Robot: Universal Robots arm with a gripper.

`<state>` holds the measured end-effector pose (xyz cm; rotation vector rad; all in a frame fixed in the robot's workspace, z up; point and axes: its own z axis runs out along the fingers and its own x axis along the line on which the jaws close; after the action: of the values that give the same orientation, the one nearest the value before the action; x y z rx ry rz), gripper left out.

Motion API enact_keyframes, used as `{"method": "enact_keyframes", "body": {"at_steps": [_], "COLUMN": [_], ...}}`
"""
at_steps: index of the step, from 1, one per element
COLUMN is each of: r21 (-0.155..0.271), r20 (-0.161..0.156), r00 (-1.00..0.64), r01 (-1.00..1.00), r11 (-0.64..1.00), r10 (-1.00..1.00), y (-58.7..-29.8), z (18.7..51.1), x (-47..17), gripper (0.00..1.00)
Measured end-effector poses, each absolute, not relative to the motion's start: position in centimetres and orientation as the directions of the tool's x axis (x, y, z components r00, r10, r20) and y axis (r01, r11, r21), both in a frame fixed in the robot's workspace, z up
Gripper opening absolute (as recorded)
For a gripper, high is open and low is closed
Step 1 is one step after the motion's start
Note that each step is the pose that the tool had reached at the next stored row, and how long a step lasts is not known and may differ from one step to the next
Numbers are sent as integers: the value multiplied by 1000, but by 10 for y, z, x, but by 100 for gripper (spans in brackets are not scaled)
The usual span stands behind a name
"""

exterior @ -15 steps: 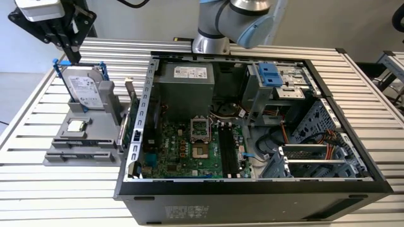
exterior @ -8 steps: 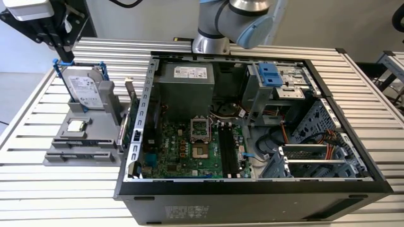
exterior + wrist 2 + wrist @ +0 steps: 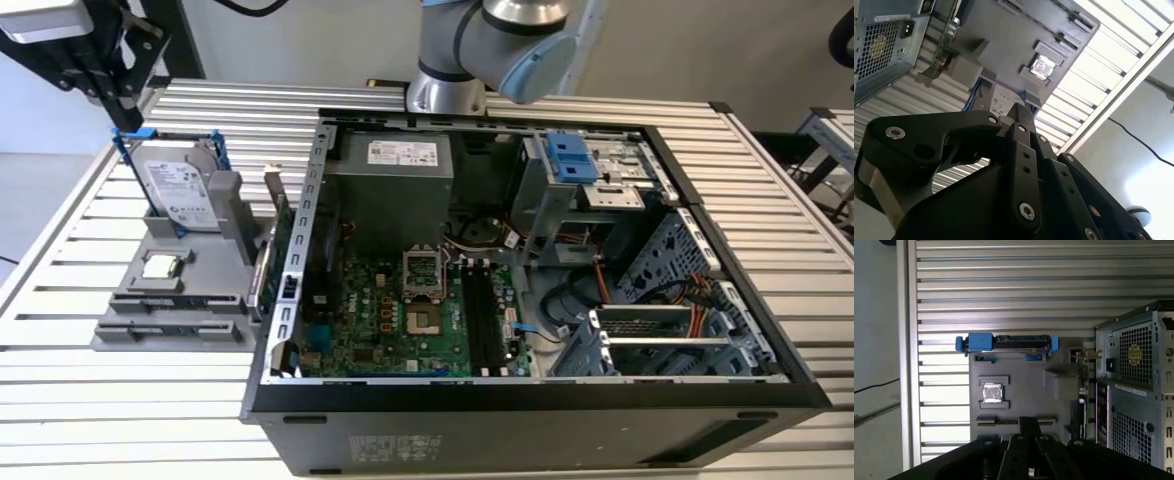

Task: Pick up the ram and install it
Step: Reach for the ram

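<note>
Currently I see the gripper (image 3: 128, 116) above the hard drive (image 3: 178, 188), fingers pressed together on nothing. The ram (image 3: 262, 264) sits in the fixture's long slotted holders, apart from the fingers.

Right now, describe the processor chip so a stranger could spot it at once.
At the exterior view's left of the open computer case, a grey tray sits on the slatted table. The processor chip lies flat in that tray, nearer the camera than the upright hard drive. It is small, square and silver, without the drive's blue brackets.
</note>
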<state>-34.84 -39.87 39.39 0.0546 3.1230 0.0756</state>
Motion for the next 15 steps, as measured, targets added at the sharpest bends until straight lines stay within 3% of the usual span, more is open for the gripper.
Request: {"method": "enact_keyframes", "body": {"at_steps": [15], "r21": [49], "r20": [-16], "r00": [-999], "r01": [35], "r11": [998], "r10": [36], "y": [-403], "z": [394], "x": [-352], "gripper": [0]}}
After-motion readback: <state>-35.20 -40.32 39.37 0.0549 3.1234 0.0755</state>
